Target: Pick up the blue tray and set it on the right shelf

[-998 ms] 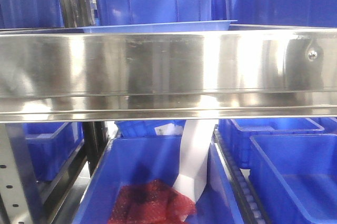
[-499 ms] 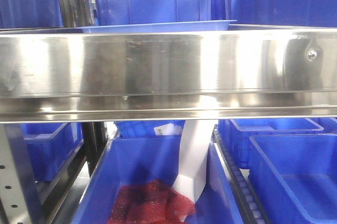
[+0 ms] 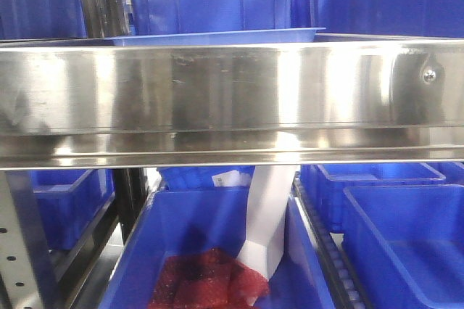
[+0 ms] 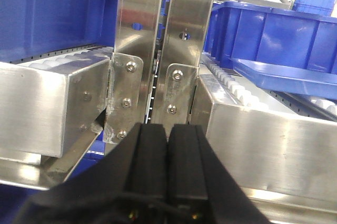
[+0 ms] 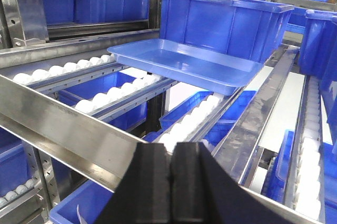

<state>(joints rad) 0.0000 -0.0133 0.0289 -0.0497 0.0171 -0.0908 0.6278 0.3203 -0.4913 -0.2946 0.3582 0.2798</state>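
One blue tray [image 5: 185, 66] rests on the right shelf's [image 5: 63, 121] white rollers [image 5: 118, 90], up against a deeper blue bin [image 5: 224, 21] at the far side.
Both grippers are clear of it: the right gripper [image 5: 171, 155] sits near the steel front rail with jaws clenched on nothing, and the left gripper [image 4: 167, 137], likewise clenched and empty, faces the perforated uprights [image 4: 166, 29] further left.
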